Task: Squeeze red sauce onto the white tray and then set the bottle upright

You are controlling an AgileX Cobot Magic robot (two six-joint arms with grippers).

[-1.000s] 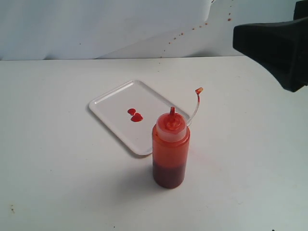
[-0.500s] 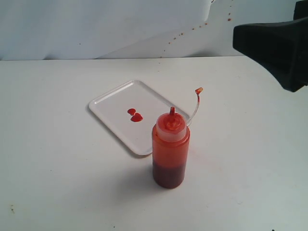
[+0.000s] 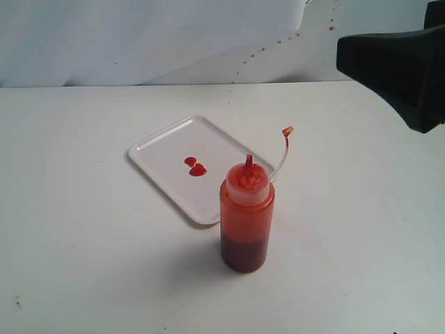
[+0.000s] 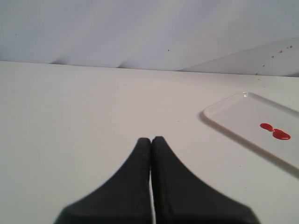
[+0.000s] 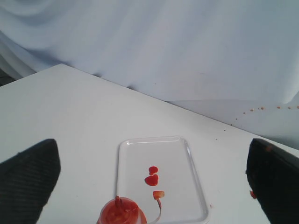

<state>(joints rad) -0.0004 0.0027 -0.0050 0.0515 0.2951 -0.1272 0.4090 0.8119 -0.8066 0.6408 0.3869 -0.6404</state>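
The bottle (image 3: 247, 216) stands upright on the white table, free of both grippers, just in front of the near corner of the white tray (image 3: 156, 149). Its tethered cap (image 3: 287, 130) sticks up on a thin strap. Two small blobs of red sauce (image 3: 195, 167) lie near the tray's middle. My right gripper (image 5: 152, 156) is open wide, high up, to the right of the bottle and nearer the camera, with nothing between its fingers (image 5: 30, 179). My left gripper (image 4: 152, 139) is shut and empty over bare table, left of the tray (image 4: 219, 112).
A white cloth backdrop (image 3: 139, 35) rises behind the table, with small red spatters (image 3: 278, 42) on it. The right arm's black finger (image 3: 396, 62) hangs at the upper right of the exterior view. A tiny dark speck (image 3: 17, 300) marks the table's front left.
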